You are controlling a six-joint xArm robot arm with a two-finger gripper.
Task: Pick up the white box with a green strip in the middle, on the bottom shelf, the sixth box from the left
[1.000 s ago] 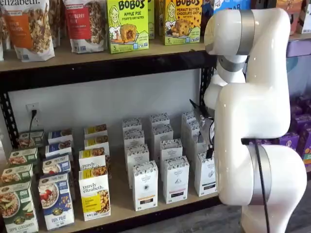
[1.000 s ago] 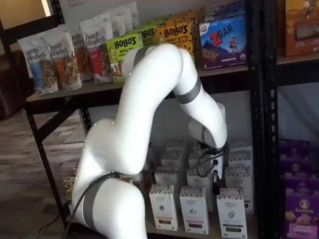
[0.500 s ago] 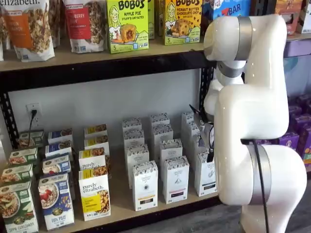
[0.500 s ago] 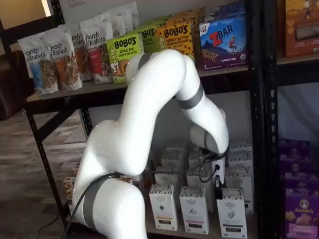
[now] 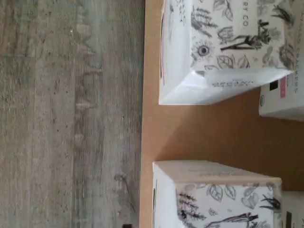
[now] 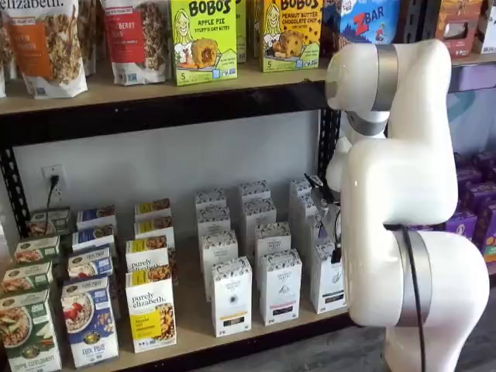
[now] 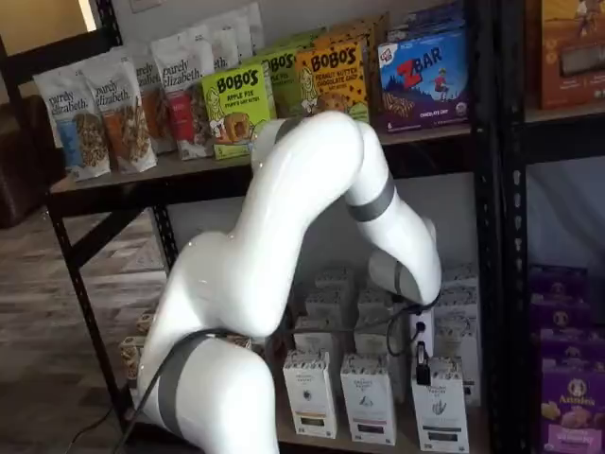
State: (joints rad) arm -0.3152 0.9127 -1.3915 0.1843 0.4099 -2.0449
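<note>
The white box (image 6: 328, 280) stands at the front right of the bottom shelf (image 6: 194, 319), last in a row of speckle-topped white cartons; it also shows in a shelf view (image 7: 440, 409). My gripper (image 7: 422, 367) hangs just over its top left edge, and only a black finger shows, side-on. In a shelf view the gripper (image 6: 335, 249) is mostly hidden behind the white arm. Its jaws stand wide and nothing is held. The wrist view looks down on two print-topped white cartons (image 5: 223, 47) (image 5: 213, 199) with bare shelf board (image 5: 199, 133) between them.
More white cartons (image 6: 232, 294) (image 6: 280, 285) stand left of the box, with purely elizabeth boxes (image 6: 150, 308) further left. Black uprights (image 7: 487, 236) flank the shelf. An upper shelf (image 6: 155, 89) carries snack boxes. Wood floor (image 5: 71, 114) lies before the shelf edge.
The arm has sunk and its upper joints have shifted right. The gripper has come down closer to the front right white box.
</note>
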